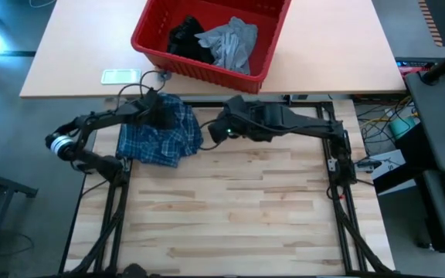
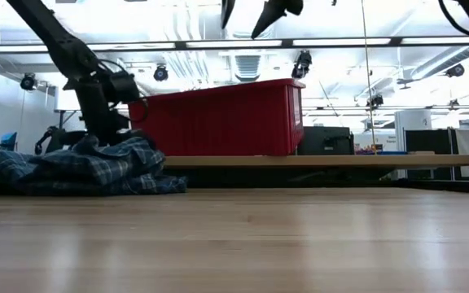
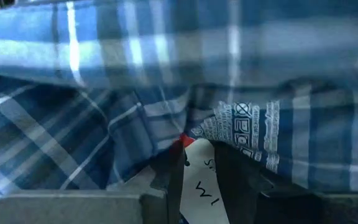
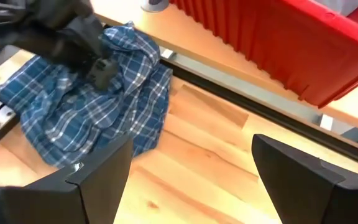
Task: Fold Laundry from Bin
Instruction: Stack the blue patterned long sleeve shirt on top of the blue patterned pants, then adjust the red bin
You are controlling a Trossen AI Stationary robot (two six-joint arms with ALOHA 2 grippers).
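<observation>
Plaid shirt [image 1: 159,131] lies crumpled on the wooden table [image 1: 238,208], just beside the right gripper [image 4: 191,168], whose fingers stand wide apart, holding nothing. Left gripper [image 3: 197,171] is pinched onto the shirt's fabric. Beyond both sits the red bin [image 1: 207,69] with grey and black garments.

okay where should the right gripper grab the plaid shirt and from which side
Probably the plaid shirt's loose edge nearest the right gripper, reached from above on the side away from the left gripper. The shirt lies crumpled on the table, the left gripper pinches its far part, and the right gripper hangs open beside that free edge.
</observation>
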